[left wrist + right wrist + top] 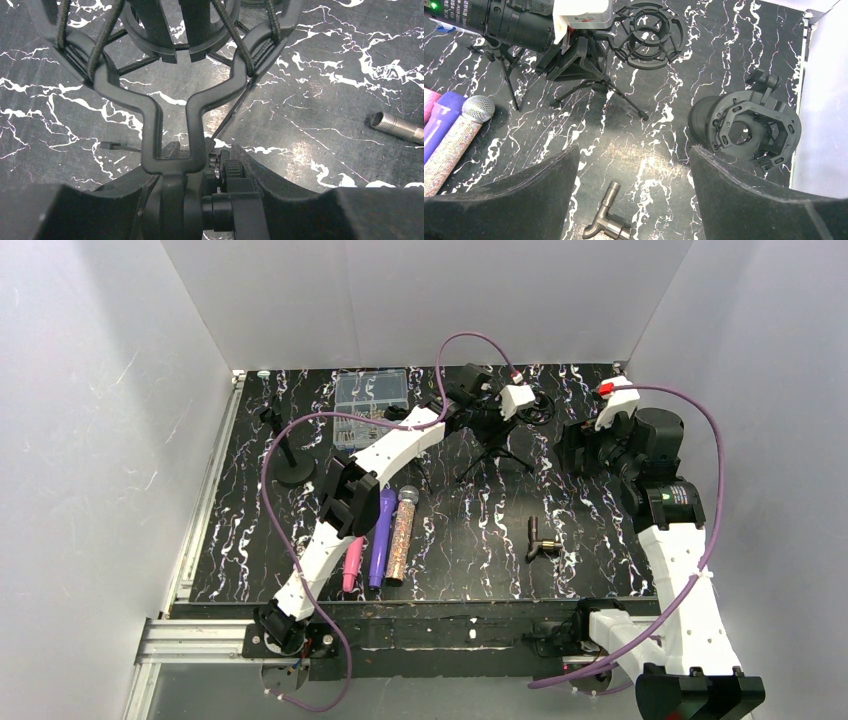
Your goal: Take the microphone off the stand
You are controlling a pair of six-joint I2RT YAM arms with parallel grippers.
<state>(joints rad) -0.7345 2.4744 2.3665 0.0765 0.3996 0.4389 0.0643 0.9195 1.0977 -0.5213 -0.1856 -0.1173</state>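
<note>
Here, the fingers point(310, 200) of the left gripper point(190, 172) are seen pressed almost together on the forked stem of the shock mount point(172, 115), just above its pivot knob, so the mount is clamped. The mount's elastic cords and inner ring are carried at the head of the tripod stand point(495, 445), whose 3 legs are spread on the marbled black table point(470, 560). The 2 fingers of the right gripper point(634, 165) are held wide apart above the table, and nothing is gripped between them. An empty black holder with an octagonal frame is laid on its side on the table just beyond the right finger, near the right wall and well apart from the stand. A T-shaped metal fitting point(608, 225) is found below the open jaws. Farther left, 3 handheld microphones point(381, 540) are lined up side by side: pink, purple and glittered. A clear compartment box point(371, 392) is set at the far edge.
</note>
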